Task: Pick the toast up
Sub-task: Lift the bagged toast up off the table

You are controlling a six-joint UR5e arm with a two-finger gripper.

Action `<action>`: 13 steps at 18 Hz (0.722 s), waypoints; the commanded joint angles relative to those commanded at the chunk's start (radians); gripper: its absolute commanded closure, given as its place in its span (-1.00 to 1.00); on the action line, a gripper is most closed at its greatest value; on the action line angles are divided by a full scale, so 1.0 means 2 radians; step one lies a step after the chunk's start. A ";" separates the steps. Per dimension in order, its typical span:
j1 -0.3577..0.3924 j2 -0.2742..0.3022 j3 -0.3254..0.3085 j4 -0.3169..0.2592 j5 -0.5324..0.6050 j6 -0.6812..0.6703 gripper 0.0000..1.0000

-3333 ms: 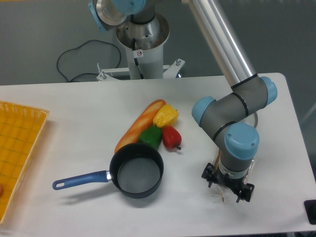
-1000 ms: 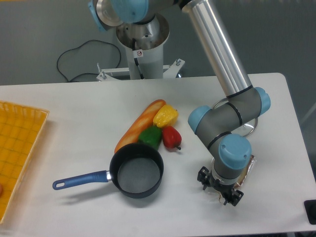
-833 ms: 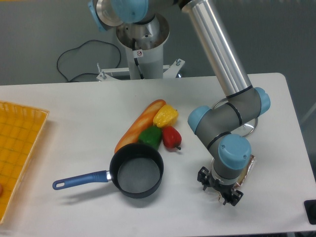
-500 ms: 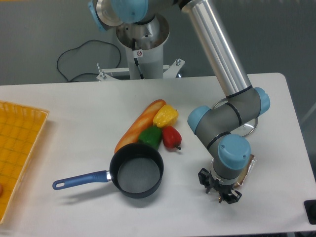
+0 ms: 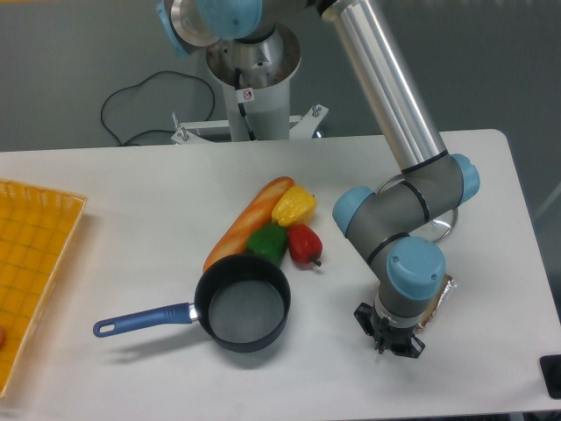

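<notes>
Now the end effector point(image 5: 391, 340), fingers drawn narrow, sits over the toast point(image 5: 437, 301), mostly hidden beneath the wrist.

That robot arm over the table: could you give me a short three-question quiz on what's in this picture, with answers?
1. True or false: the saucepan has a red handle.
2. Which thing touches the baguette? A) green pepper B) orange tray C) toast
3. Fill in: the hand is down at the table right by the ______, which is mostly hidden under the arm.

Key
1. False; the handle is blue.
2. A.
3. Toast; only a wrapped corner shows at the right of the wrist, so whether it is gripped cannot be told.
</notes>
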 joint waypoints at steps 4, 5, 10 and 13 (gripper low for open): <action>0.001 0.011 0.000 -0.002 0.000 0.000 0.92; 0.001 0.018 -0.002 -0.005 0.000 0.000 0.92; 0.005 0.057 -0.030 -0.030 0.002 0.003 0.92; 0.011 0.082 -0.029 -0.085 0.017 0.025 0.93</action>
